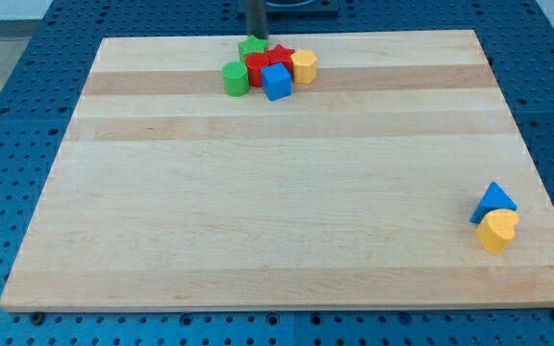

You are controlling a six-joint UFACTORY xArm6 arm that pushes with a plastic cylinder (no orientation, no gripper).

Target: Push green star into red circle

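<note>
I see my tip (pixel 255 36) at the top edge of the surface (pixel 287 240), touching the green star (pixel 252 46) from above. The end effector is a bare rod, holding nothing. The green star sits against the red circle (pixel 259 68), just above it. Left of the red circle: a green cylinder (pixel 235 79), touching. Right of it: a red star (pixel 281 55), a blue cube (pixel 276 83), a yellow block (pixel 304 66). Well apart, toward the view's lower right: a blue triangle (pixel 494 200) touching a yellow heart (pixel 496 231).
</note>
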